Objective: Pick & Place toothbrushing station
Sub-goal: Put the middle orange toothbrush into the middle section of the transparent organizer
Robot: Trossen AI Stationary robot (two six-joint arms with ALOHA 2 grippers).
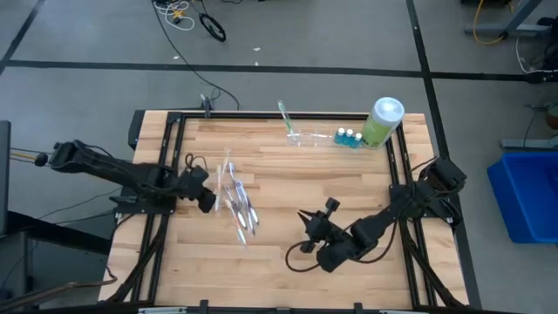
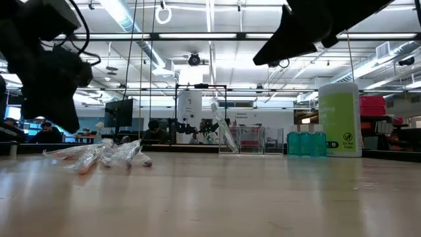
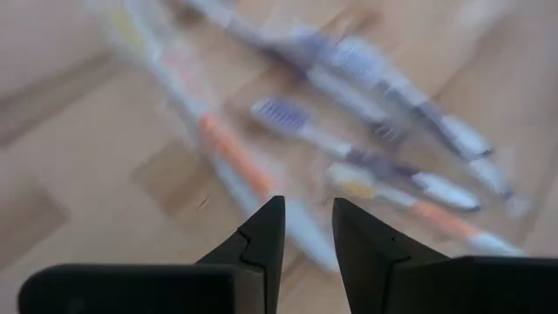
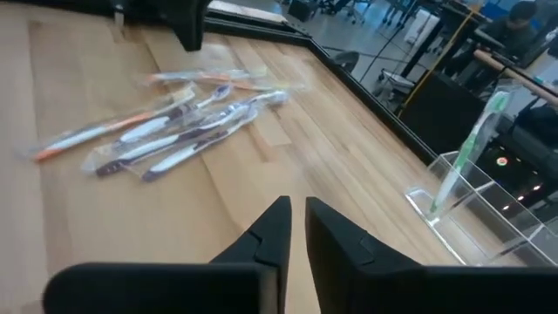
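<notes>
Left gripper [image 3: 307,228]: jaws parted by a narrow gap, nothing between them, poised above the heap of wrapped toothbrushes [image 1: 237,202] on the left half of the wooden table [image 1: 288,179]. In the high view this gripper [image 1: 207,198] sits just beside the heap's left edge. The low view shows the toothbrushes [image 2: 99,155] lying flat in clear wrappers, with orange, purple and white handles.

Right gripper [image 4: 296,228]: jaws nearly closed, only a slim slit between them, holding nothing. In the high view it [image 1: 305,220] stands over bare table right of centre, well apart from the heap and pointing towards it.

Toothbrushing station [image 1: 309,134]: a low, see-through plastic rack at the far edge of the table, near its middle, with one green toothbrush [image 1: 285,116] leaning in it. The right wrist view shows the rack [image 4: 475,205] with the green toothbrush [image 4: 471,148] tilted. In the low view the rack [image 2: 242,139] stands upright on the table.

Just beside the rack stand small blue-green bottles [image 1: 349,137] with white caps, then a large light-green bottle with a white cap [image 1: 382,121] at the far right corner.
</notes>
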